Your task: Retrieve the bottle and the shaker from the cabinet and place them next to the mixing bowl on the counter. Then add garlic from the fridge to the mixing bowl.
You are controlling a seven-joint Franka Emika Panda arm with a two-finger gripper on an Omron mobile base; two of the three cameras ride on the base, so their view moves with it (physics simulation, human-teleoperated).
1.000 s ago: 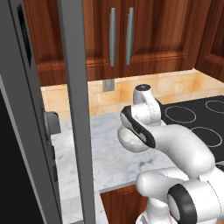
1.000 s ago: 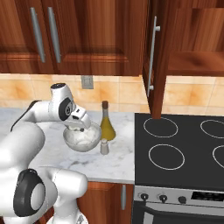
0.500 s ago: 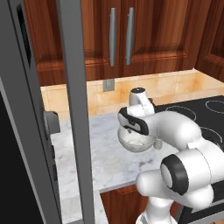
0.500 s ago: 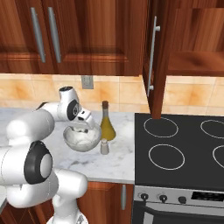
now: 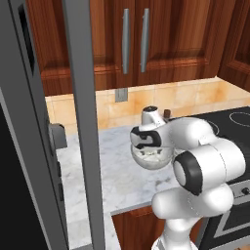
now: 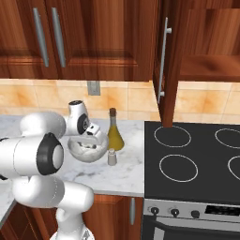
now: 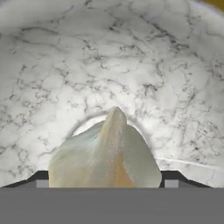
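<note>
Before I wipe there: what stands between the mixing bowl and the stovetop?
Right base view: the bottle and the shaker stand between mixing bowl and stovetop.

The garlic [image 7: 105,153] sits between both finger tips and is cut off at six o'clock, while the robot's arm covers part of the mixing bowl [image 5: 152,157] and most of the bottle [image 5: 167,114].

The grey mixing bowl [image 6: 86,149] stands on the marbled countertop [image 6: 129,168], with the olive-yellow bottle [image 6: 114,133] and small shaker [image 6: 111,157] just beside it. A pale garlic bulb [image 7: 107,153] sits between the fingers [image 7: 39,176], over the bowl's speckled inside.
</note>
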